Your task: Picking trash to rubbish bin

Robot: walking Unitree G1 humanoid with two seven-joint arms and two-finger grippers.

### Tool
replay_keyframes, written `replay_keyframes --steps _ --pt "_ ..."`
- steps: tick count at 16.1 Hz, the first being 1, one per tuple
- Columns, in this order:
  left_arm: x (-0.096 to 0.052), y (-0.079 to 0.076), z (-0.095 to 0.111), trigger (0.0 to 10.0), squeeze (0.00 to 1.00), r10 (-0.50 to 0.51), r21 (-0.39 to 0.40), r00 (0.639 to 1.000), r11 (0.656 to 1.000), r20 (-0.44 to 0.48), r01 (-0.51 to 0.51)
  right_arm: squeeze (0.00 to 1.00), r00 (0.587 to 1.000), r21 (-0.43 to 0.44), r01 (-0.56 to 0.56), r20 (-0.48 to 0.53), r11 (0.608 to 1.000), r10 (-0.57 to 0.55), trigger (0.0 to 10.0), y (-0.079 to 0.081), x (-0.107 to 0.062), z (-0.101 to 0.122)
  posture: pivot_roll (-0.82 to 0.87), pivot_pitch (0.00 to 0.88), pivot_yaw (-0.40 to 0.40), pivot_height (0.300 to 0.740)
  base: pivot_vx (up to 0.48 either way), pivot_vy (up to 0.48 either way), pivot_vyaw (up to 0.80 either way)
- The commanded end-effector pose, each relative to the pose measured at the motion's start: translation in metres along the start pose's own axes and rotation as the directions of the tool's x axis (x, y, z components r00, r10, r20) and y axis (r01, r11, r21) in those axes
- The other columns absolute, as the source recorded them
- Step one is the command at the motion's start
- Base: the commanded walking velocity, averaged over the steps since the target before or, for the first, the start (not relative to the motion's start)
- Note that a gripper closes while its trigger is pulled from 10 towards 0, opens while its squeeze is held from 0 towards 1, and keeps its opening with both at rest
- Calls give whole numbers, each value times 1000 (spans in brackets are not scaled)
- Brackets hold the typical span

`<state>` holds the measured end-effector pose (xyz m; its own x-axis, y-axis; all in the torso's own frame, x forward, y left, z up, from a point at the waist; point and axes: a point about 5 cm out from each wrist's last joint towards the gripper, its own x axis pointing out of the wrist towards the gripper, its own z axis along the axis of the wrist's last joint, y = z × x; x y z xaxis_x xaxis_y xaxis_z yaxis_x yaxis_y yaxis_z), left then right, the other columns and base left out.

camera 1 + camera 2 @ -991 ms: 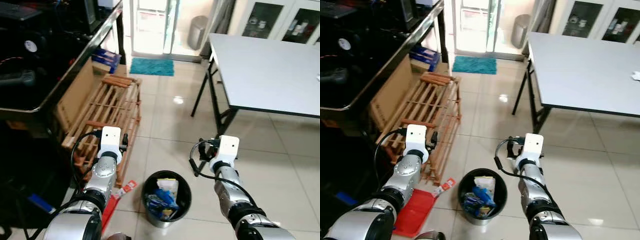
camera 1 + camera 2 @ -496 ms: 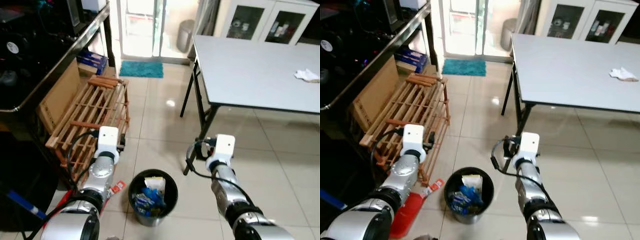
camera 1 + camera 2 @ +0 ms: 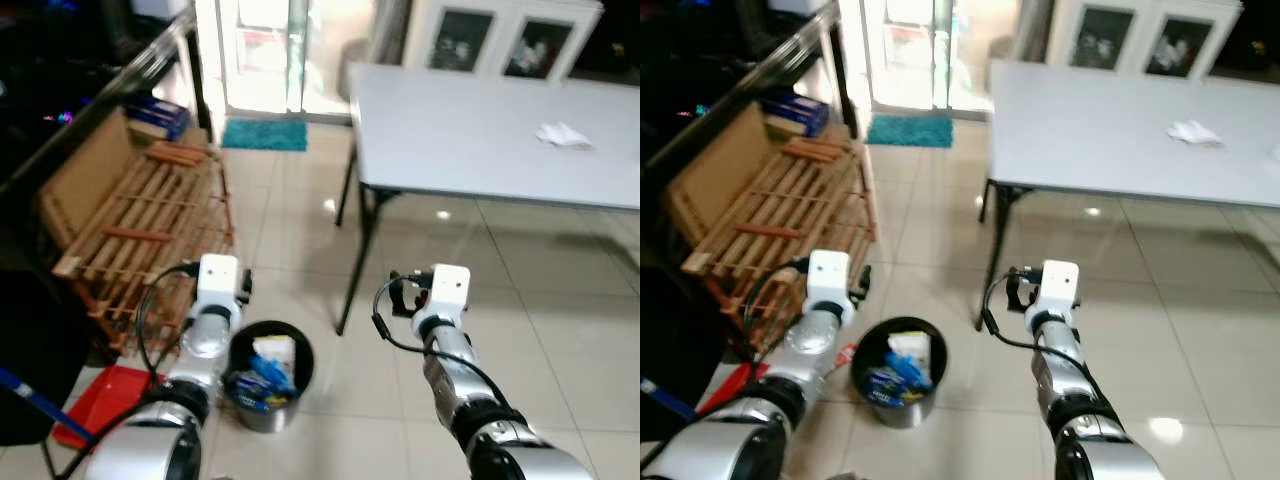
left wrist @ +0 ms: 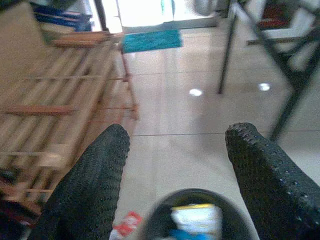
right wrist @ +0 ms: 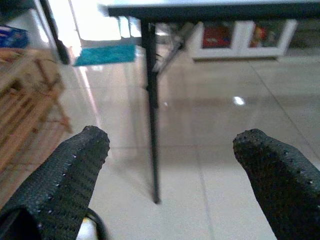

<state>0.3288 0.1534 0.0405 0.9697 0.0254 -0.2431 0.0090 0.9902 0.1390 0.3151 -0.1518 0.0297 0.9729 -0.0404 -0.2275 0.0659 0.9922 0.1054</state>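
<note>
Wooden rack (image 3: 130, 215) leaned at about 10 o'clock, with a red tray (image 3: 90, 405) on the tiles at 8. The left gripper (image 4: 175, 185) hung spread wide and empty short of the bin (image 3: 262, 372), which sat at 7 o'clock stuffed with trash (image 3: 262, 370). The right gripper (image 5: 172, 175) was spread too, holding nothing, near the black table (image 3: 480, 135) leg. A white rag (image 3: 562, 133) lay on the tabletop at 2.

Place: tiled utility room in a home
Evidence: folding table (image 3: 480, 140), glass-door cabinet (image 3: 500, 40), wooden rack (image 3: 140, 220), teal doormat (image 3: 265, 135) at bright doorway
</note>
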Motion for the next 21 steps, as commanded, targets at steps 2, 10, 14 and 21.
replay_keyframes --steps 2,10,14,21 --pt "2 0 4 10000 0 2 4 1000 1000 15 -2 0 1000 5 3 -2 1000 -3 10000 -1 1 1 -37 40 -73 740 0 -358 0" --pt "2 -1 4 10000 0 -3 6 1000 1000 12 3 0 1000 5 -5 -6 1000 5 10000 1 1 0 -39 46 -73 740 0 -364 0" --pt "2 -2 4 10000 0 -2 5 1000 1000 12 2 0 1000 1 -13 -8 1000 13 10000 1 1 0 -38 46 -78 740 0 -366 0" --pt "1 -2 3 10000 0 -1 3 1000 1000 10 1 0 1000 2 -23 -12 1000 23 10000 3 0 -1 -39 48 -80 740 0 -365 0"
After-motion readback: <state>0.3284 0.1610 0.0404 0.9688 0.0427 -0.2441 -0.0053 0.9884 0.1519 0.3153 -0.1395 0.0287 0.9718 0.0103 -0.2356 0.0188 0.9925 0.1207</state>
